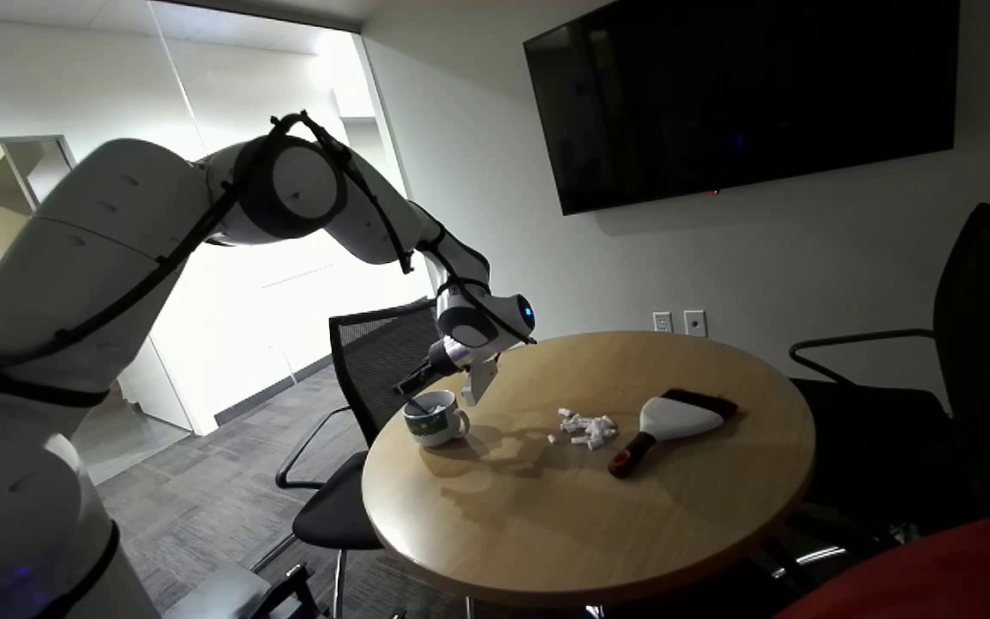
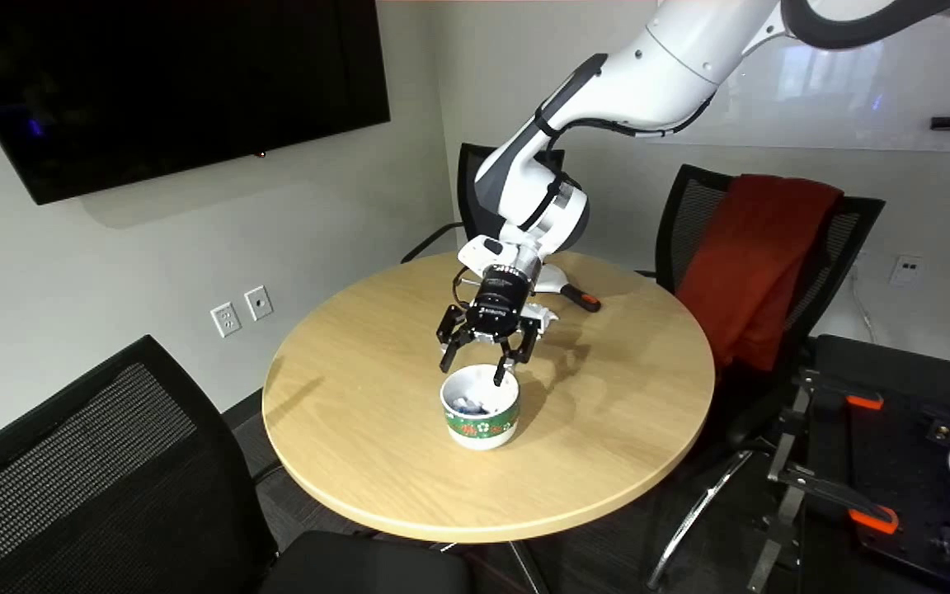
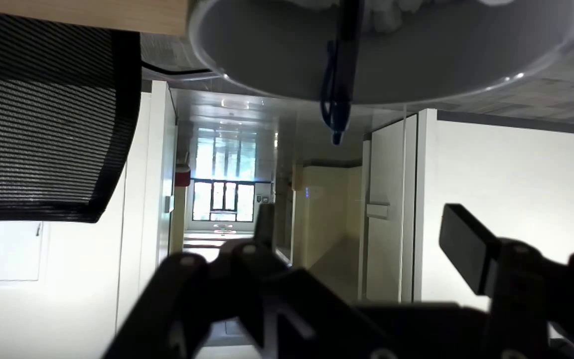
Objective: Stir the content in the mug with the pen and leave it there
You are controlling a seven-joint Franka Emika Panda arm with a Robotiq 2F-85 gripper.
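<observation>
Nearest, in the wrist view, the tool [image 3: 361,232] stands wide, holding nothing. Just past its tips, the pen [image 3: 345,75] leans in the mug [image 2: 479,429], its free end over the rim, its long axis nearly in line with the gap. A grasp would likely mean reaching toward the mug, then closing across the pen. Farther over the table [image 1: 632,524] lie loose white pieces [image 1: 595,427].
</observation>
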